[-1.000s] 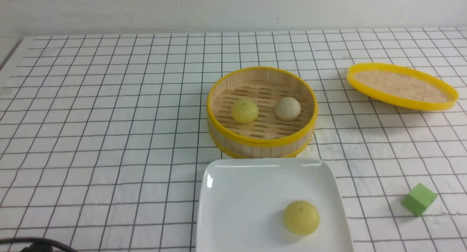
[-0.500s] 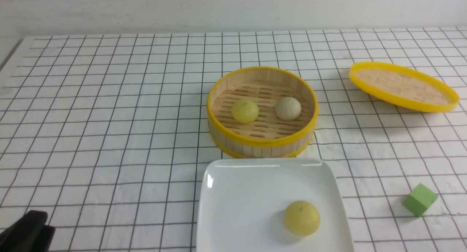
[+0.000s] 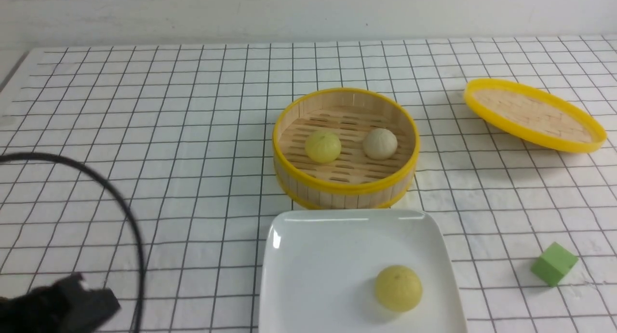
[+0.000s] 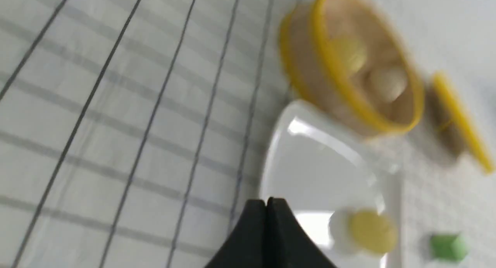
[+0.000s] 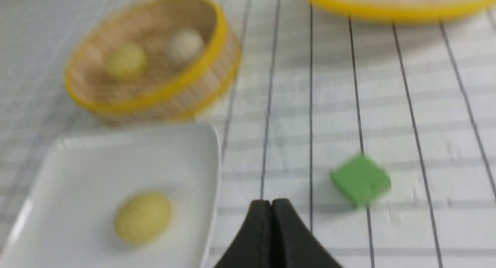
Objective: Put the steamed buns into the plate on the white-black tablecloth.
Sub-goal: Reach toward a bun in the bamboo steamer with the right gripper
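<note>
One pale yellow steamed bun [image 3: 398,288] lies on the white plate [image 3: 313,256] at the front of the white-black tablecloth [image 3: 144,130]. A second yellow bun [image 3: 323,146] and the beige-white bun [image 3: 380,143] sit inside the bamboo steamer [image 3: 345,184] just behind the plate. My left gripper [image 4: 266,201] is shut and empty, low at the front left [image 3: 103,301], well left of the plate. My right gripper [image 5: 271,203] is shut and empty, out of the front view, between the plate [image 5: 77,163] and the green cube [image 5: 361,179].
The steamer lid [image 3: 534,114] lies tilted at the back right. A green cube [image 3: 554,263] sits on the cloth right of the plate. A black cable [image 3: 120,203] arcs over the front left of the cloth.
My left arm has risen into the front view at the lower left and moved right; its cable now arcs over the cloth. The lid has shifted slightly right. The buns have not moved.
</note>
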### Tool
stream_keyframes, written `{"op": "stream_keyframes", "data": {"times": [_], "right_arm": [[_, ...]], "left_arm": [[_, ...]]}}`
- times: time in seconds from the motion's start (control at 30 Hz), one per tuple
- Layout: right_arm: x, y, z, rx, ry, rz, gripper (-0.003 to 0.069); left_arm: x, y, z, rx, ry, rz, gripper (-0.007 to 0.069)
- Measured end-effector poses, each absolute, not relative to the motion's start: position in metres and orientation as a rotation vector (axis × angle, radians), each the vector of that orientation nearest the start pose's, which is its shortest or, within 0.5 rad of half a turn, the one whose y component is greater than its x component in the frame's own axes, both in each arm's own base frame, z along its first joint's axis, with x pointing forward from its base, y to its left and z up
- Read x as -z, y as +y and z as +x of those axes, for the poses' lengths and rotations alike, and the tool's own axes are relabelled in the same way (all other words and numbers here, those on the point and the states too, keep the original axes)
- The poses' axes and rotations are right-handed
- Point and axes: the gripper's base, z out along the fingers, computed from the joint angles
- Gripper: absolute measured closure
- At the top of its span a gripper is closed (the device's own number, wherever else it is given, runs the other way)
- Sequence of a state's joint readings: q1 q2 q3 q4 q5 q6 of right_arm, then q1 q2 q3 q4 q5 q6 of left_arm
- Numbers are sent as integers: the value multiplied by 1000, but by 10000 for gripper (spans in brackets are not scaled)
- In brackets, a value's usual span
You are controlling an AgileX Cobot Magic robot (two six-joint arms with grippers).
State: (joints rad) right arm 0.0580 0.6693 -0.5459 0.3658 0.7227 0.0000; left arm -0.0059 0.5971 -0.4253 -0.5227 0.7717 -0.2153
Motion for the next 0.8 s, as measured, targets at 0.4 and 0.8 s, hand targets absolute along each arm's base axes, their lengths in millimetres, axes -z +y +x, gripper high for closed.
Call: {"op": "stream_keyframes", "data": {"times": [0.4,0.8], "right_arm": [[-264,126,219,-885,2543,-521,613],[-255,203,365,-389,2501,-644,290]], "left_arm": [[-249,-35,167,617,2718,-290,622],[-248,-34,175,594,2692,-290,605]]}}
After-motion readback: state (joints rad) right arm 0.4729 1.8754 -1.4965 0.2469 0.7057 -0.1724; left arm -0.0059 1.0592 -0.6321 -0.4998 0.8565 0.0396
